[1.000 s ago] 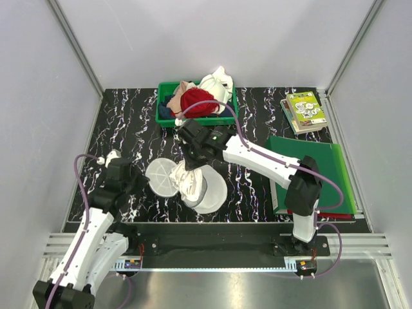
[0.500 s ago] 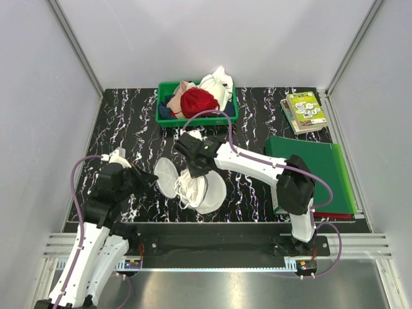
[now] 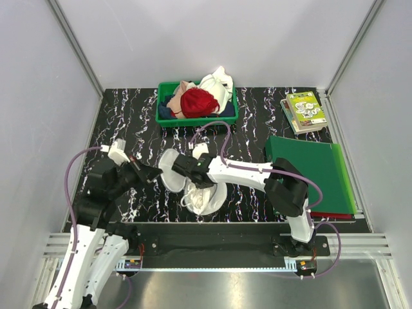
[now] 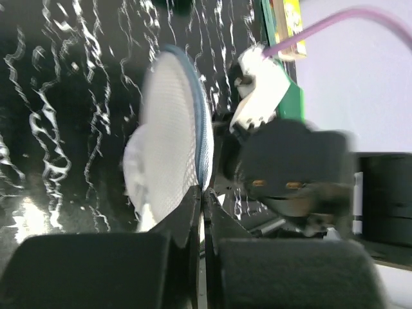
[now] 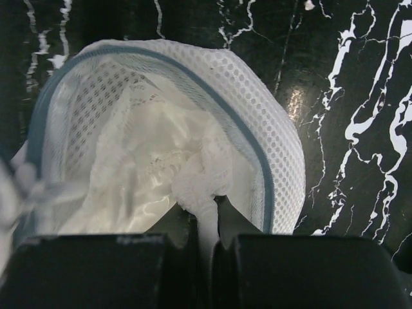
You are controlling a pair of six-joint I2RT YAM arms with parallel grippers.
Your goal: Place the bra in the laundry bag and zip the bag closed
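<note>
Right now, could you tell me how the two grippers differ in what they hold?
The left gripper pinches the rim of the laundry bag; the right gripper pinches the bra. The left gripper holds its bag half up on edge, while the right gripper reaches into the lower half. Both are shut.

One bra (image 5: 161,167), one laundry bag (image 5: 277,141)

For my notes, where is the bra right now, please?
Right wrist view: the bra lies in the open bag, pinched by the right tool, front-centre on the table.
</note>
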